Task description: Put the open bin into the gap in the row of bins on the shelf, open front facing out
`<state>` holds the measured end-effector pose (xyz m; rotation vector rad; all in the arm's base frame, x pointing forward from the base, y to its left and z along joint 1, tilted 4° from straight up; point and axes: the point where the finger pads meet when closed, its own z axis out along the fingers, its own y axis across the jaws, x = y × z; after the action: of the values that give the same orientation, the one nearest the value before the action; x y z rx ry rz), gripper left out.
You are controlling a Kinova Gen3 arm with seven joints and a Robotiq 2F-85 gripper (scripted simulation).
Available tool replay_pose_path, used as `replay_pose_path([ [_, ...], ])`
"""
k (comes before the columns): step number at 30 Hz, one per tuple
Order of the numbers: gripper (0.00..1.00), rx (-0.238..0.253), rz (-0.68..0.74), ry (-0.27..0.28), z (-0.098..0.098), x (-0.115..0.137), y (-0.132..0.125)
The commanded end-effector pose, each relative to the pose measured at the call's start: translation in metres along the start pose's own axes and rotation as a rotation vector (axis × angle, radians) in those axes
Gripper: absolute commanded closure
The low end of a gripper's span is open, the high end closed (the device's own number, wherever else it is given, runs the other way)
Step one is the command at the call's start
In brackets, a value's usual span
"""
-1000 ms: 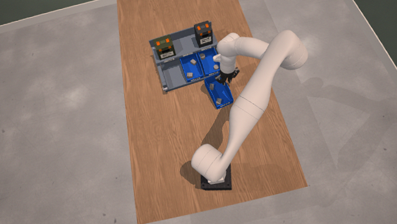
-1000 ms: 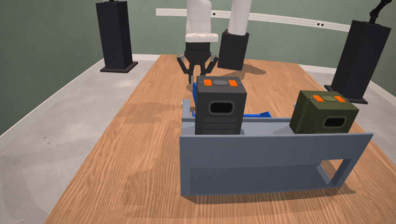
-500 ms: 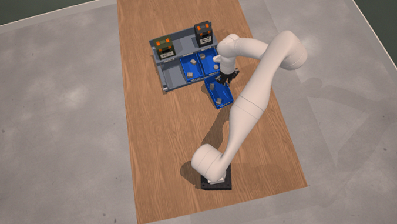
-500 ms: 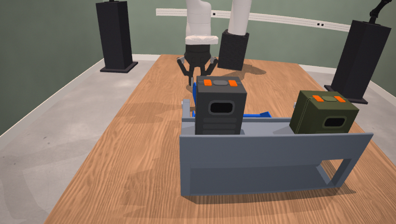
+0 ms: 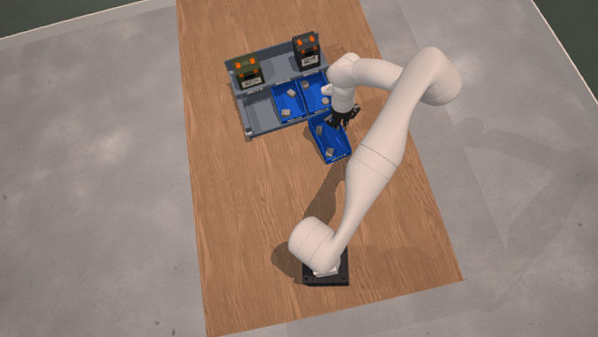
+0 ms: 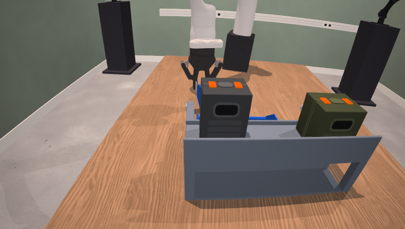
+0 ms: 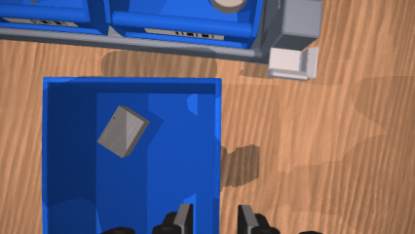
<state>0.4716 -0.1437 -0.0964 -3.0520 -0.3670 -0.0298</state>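
The open blue bin [image 5: 334,140] [image 7: 180,156] stands on the table before the shelf's right part, turned slightly, its labelled front towards the arm's base. Two grey parts lie in it; one part [image 5: 329,151] is near the front, the other part [image 5: 319,130] [image 7: 122,132] nearer the back. My gripper [image 5: 340,125] [image 6: 201,79] [image 7: 215,219] is partly open, with one finger either side of the bin's right wall and space on both sides in the wrist view. One fingertip is hidden in the exterior view. The gap [image 5: 261,111] is the shelf's left slot.
The grey shelf [image 5: 265,131] [image 6: 241,159] [image 7: 195,50] holds a middle bin [image 5: 294,106] and a right bin [image 5: 316,94], each with parts. A dark case [image 5: 308,53] [image 6: 226,121] and a green case [image 5: 248,72] [image 6: 332,113] stand on its upper board. A pale bracket [image 7: 289,63] is at its right front corner.
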Motion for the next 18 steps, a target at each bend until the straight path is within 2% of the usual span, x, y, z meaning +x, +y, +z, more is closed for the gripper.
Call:
replay_pose_path([
  [1, 0.65, -0.002, 0.0, 0.001, 0.006, 0.0, 0.001],
  [3, 0.65, -0.002, 0.0, 0.001, 0.012, 0.0, 0.001],
  [15, 0.65, -0.002, 0.0, 0.001, 0.012, 0.0, 0.001],
  [18, 0.65, -0.002, 0.0, 0.001, 0.018, 0.0, 0.001],
])
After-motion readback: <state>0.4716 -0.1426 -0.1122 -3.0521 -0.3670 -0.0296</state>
